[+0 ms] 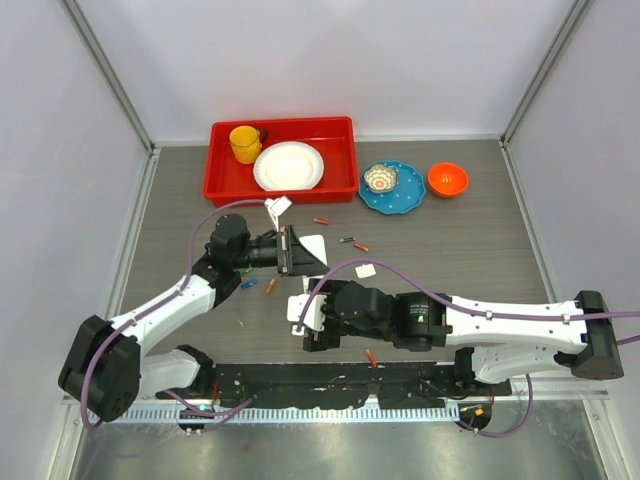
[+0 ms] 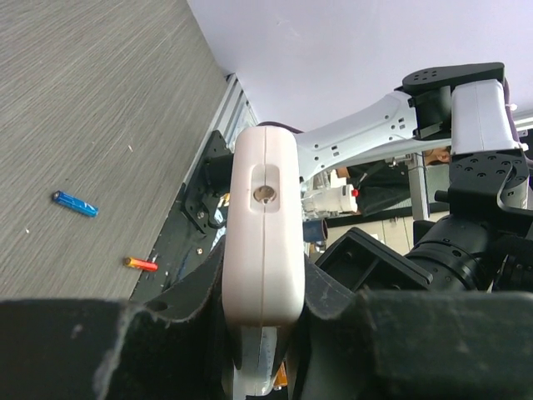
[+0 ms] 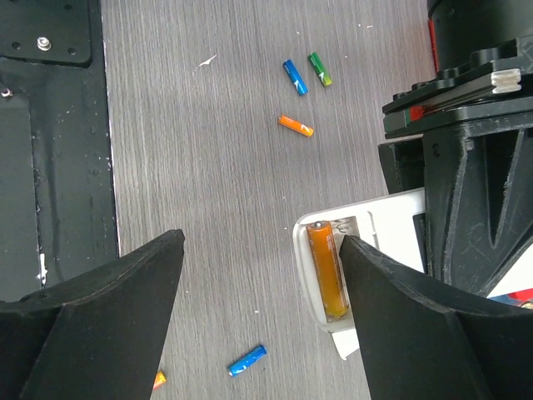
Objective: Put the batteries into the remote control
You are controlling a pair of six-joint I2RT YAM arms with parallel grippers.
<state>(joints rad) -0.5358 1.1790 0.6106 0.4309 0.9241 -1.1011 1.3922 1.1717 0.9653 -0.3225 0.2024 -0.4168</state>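
The remote (image 1: 314,250) is held off the worktop (image 1: 450,260), mid-scene, with the left fingers (image 1: 296,250) clamped tight on it. Its long axis runs roughly front to back, with one orange battery (image 3: 326,271) in its open bay. The right fingers (image 1: 306,322) are spread wide — empty.

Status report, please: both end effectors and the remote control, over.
Left end effector shut on remote control. Right end effector open, close to it. One orange battery loaded. Loose batteries on table, none in the way.
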